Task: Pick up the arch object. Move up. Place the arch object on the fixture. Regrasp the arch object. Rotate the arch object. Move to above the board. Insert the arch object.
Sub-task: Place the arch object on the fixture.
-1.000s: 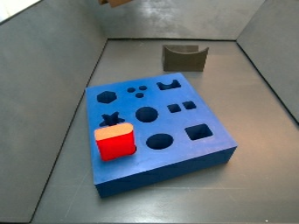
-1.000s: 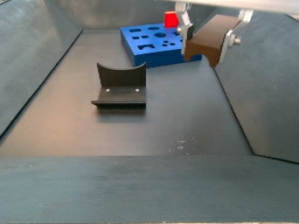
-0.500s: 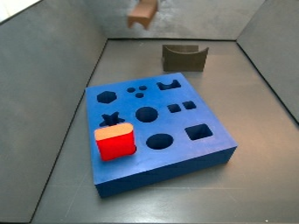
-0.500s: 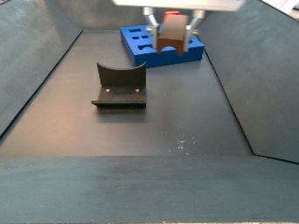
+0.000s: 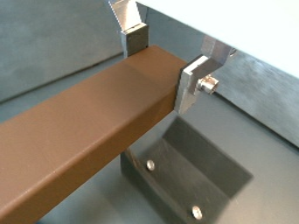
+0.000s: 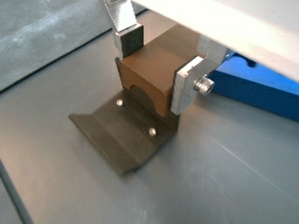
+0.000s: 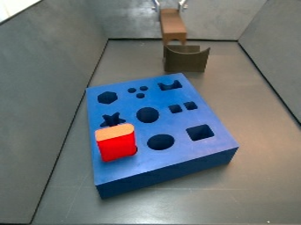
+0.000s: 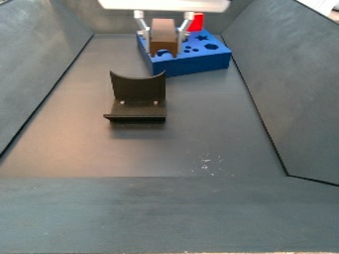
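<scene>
The jaws are clamped on the arch object (image 5: pixel 87 131): in both wrist views a silver finger (image 5: pixel 194 83) presses each flank of the bar, with the gripper (image 6: pixel 156 54) straddling one end. The dark pads are mostly covered by the wood, and the gripper body is cut off by the frame edge in every view.

The arch object is a long bar of plain brown, wood-coloured material with flat faces and crisp edges; in a wrist view (image 6: pixel 149 77) a curved notch shows at one end. In a side view (image 7: pixel 174 28) it is held level in the air, its underside just above the fixture (image 7: pixel 186 58), and whether the two touch cannot be told. In a side view (image 8: pixel 162 37) the bar is small and partly merged with the things behind it.

The fixture (image 6: pixel 126 137) is a dark olive-grey bracket with a curved dip in its top and two small screw heads on its base plate, sitting below the bar.

From the fixture in a side view, the blue board (image 7: pixel 177 154) lies on the floor toward 6 o'clock, well apart, full of cut-out holes. A red cube (image 7: pixel 115 142) with an orange top stands in the board near its 8 o'clock corner. In a side view (image 8: pixel 187 53) the board lies beyond the bracket at about 1 o'clock, partly hidden by the bar.
</scene>
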